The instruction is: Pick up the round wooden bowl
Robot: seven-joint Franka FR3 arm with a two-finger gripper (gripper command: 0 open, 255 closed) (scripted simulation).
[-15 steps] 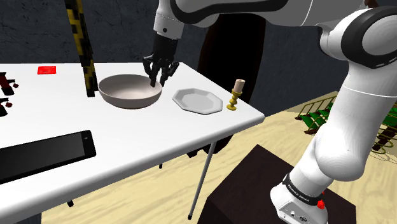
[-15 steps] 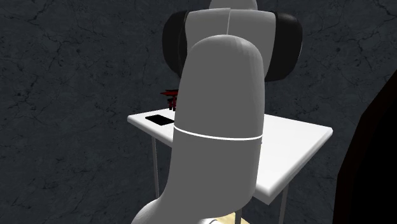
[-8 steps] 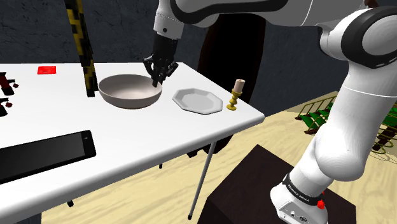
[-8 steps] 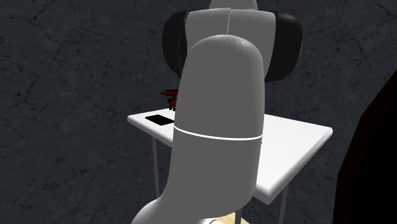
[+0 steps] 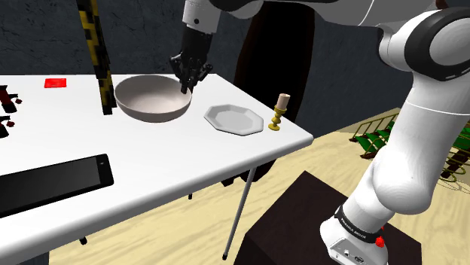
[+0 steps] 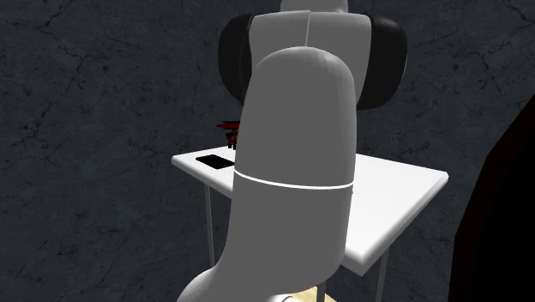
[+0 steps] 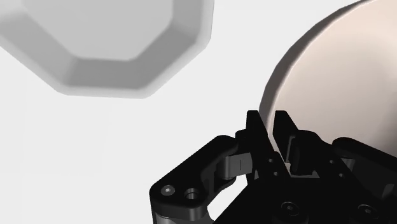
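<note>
1. Since a second ago, in the shoulder view, the gripper (image 5: 187, 81) has risen and drawn back a little toward the far side of the table (image 5: 151, 169). The bowl (image 5: 153, 99) has gone up with it and now sits higher in the picture than it did.
2. Shoulder view, progress: the claw is closed on the bowl's rim, on the side nearest the plate (image 5: 234, 119). The grasp looks done and the lift begun. What is left, as I judge it, is to raise the bowl well clear and keep it level. The bowl looks pale and grey-brown, with no wood grain showing.
3. Shoulder view, doubts: the bowl's underside appears to be off the tabletop, but no shadow is drawn beneath it, so how far it clears I cannot say. The candlestick (image 5: 280, 111) stands apart, beyond the plate.
4. Second exterior view: the arm (image 6: 296, 172) stands in front of most of the table (image 6: 403, 193). A dark tablet (image 6: 214, 160) lies near one corner.
5. Wrist view: the two fingers (image 7: 254, 133) of the gripper (image 7: 275, 137) stand narrow, pinching the bowl's (image 7: 337, 76) thin wall between them. The plate (image 7: 108, 44) lies beside it, cut off by the frame. The bowl's far rim runs out of the frame too.
</note>
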